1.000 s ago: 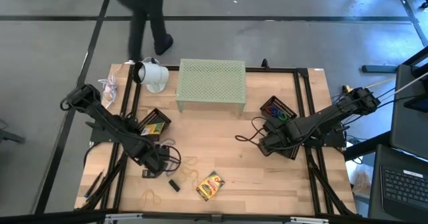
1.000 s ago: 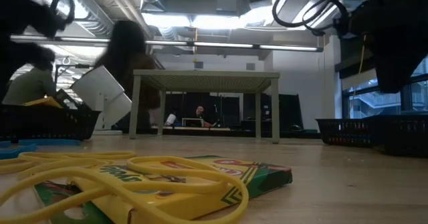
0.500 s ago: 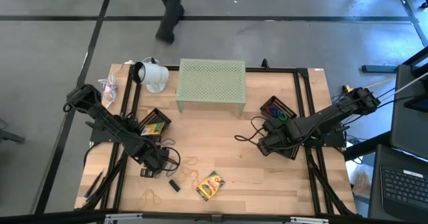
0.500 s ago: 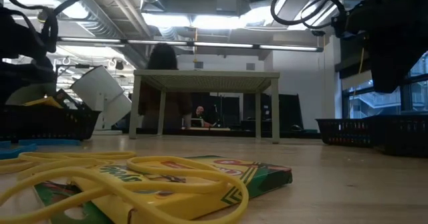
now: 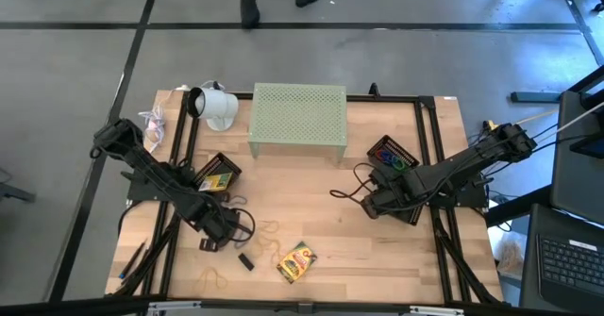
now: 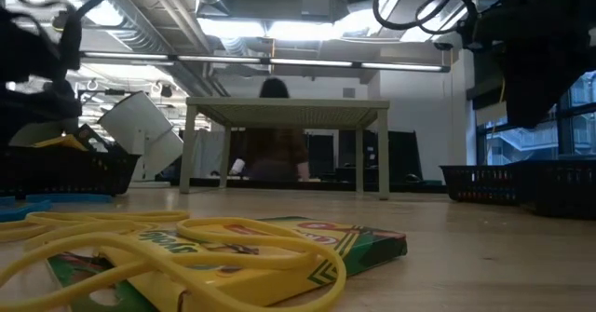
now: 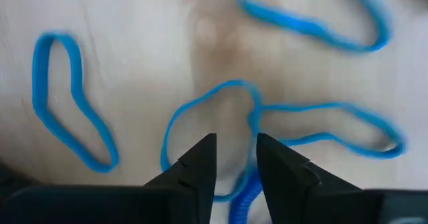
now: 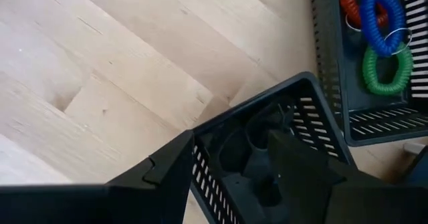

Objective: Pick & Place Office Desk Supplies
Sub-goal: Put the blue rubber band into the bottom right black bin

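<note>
My left gripper [image 5: 219,229] hovers low over the table's near left part, fingers pointing down and narrowly open. In the left wrist view its fingers [image 7: 235,167] straddle one strand of a rubber band [image 7: 231,87] that lies flat on the wood among other rubber bands [image 7: 63,110]. More loose rubber bands [image 5: 269,231] lie near a yellow-green crayon box [image 5: 296,261], beside a small black piece [image 5: 245,260]. My right gripper [image 5: 370,205] waits, open, above a black mesh tray [image 8: 294,97]. Red, blue and green clip rings [image 8: 374,23] sit in a second tray [image 5: 392,158]. My left gripper comes from above with one strand [image 7: 244,194] of the rubber band running between its two fingers. The band lies slack on the table. I cannot tell whether either finger touches it.
A pale green perforated stand [image 5: 297,118] occupies the far middle, with a white lamp [image 5: 215,104] to its left. A black mesh tray [image 5: 215,173] holding a yellow-green box sits at the left. Bare wood lies between the arms. A person stands beyond the far edge [image 6: 273,149].
A person beyond the far edge has walked toward the table's right. Both grippers have stayed about where they were.
</note>
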Robot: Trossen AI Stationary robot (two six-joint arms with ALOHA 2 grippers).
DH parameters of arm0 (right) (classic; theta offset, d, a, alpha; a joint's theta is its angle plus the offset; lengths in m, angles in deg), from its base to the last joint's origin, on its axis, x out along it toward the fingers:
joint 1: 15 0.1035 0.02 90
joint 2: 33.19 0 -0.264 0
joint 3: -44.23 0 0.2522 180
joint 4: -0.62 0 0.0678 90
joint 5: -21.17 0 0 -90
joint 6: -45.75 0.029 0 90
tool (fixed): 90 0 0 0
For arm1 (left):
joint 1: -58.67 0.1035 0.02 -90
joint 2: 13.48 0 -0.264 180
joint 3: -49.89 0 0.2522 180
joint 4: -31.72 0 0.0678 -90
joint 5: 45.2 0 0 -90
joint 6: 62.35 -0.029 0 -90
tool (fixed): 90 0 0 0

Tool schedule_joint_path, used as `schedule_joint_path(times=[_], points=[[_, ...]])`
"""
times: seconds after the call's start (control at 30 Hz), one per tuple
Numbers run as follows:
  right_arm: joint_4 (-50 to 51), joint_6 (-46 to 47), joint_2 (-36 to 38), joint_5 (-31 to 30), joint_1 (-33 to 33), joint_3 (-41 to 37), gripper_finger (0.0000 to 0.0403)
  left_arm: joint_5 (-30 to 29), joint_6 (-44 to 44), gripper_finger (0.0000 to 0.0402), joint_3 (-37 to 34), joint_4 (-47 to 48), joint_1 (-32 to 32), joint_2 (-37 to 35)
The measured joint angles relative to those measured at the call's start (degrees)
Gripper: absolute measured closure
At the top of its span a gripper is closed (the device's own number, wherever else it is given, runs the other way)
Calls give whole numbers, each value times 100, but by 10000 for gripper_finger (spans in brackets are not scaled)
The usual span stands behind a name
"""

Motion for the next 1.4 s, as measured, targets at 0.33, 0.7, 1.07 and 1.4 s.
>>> schedule_joint_path(times=[0.33, 0.7, 1.07, 1.4], points=[[-62, 4, 0, -151, 0, 0, 208, -18, 220, 309, -338, -218, -2, -20], [-125, -159, 0, -317, -1, 1, 208, -40, 262, 397, -117, -323, 0, 22], [-219, -834, 0, -636, 6, 887, 209, -1378, -550, 399, 1177, -235, 2, 13], [-3431, -4441, -20, -1407, 219, 1075, 208, -3699, -1525, 399, 2110, -995, 0, 2]])
